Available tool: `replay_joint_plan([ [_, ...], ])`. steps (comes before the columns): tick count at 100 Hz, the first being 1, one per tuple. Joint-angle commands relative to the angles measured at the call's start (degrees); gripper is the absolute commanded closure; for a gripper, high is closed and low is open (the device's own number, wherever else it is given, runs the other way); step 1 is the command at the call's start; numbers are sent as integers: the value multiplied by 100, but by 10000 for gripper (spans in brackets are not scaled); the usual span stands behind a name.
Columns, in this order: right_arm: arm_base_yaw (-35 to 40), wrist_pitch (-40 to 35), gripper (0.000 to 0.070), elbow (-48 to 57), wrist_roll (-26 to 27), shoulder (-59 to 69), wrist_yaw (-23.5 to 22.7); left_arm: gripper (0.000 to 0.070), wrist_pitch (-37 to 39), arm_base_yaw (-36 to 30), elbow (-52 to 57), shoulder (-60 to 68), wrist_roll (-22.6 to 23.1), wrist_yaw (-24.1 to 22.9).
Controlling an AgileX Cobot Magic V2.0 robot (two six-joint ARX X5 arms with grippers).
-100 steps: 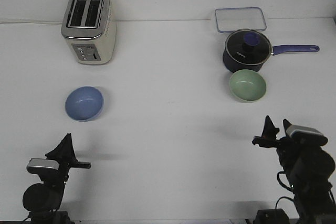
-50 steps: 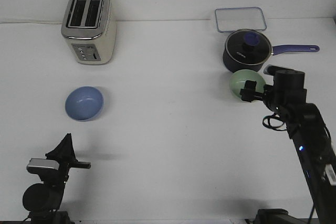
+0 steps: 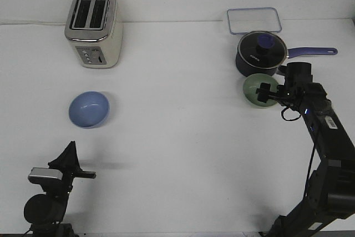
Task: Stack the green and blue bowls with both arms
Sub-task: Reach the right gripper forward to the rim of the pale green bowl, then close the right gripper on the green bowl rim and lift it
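Observation:
The pale green bowl point(image 3: 252, 89) sits on the white table point(image 3: 177, 137) at the right, just in front of the navy saucepan. My right gripper point(image 3: 271, 93) is at the bowl's right rim. One finger point(image 3: 264, 90) reaches inside the bowl, and the jaws look open around the rim. The periwinkle blue bowl point(image 3: 89, 109) sits alone at the left, in front of the toaster. My left gripper point(image 3: 70, 149) rests near the table's front left edge, well short of the blue bowl. Its fingers come to a single point, so it looks shut and empty.
A cream toaster point(image 3: 93, 28) stands at the back left. A dark navy saucepan point(image 3: 260, 54) with a lid and a blue handle stands directly behind the green bowl. A clear lidded container point(image 3: 253, 20) lies behind it.
My right arm has swung from the front right edge up to the green bowl and settled lower onto its right rim. The left arm and both bowls have not moved.

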Motion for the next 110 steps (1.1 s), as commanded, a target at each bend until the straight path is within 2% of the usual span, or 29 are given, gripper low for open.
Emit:
replay_joint_plan([
  [1,-72,177,158,151,-70,216,-129,685,55,11,-111,-7,-17,9],
  [10,-157,326,175,151,-76,348,-195,686,57,11,-111,-7,-17,9],
  [22,-269,431,175,151,-118,520,-505,685,57,11,-111,-7,-17,9],
  [27,-284,433,201,151,-149,579,-570,685,57,11,-111,-7,-17,9],
  [31,-289,424,274,151,-170,608,-568,686,57,11,-111,-7,-17,9],
  [38,-289,431,450,151,-205,664,-570,686,57,11,-111,-7,-17,9],
  [52,-289,431,700,151,-201,686,-568,685,55,11,-109,-7,-17,9],
  [83,-304,138,700,365,-306,94,-627,685,55,9,-109,-7,-17,9],
  [110,-295,-317,700,365,-221,-1381,-1416,685,57,11,-111,-7,-17,9],
])
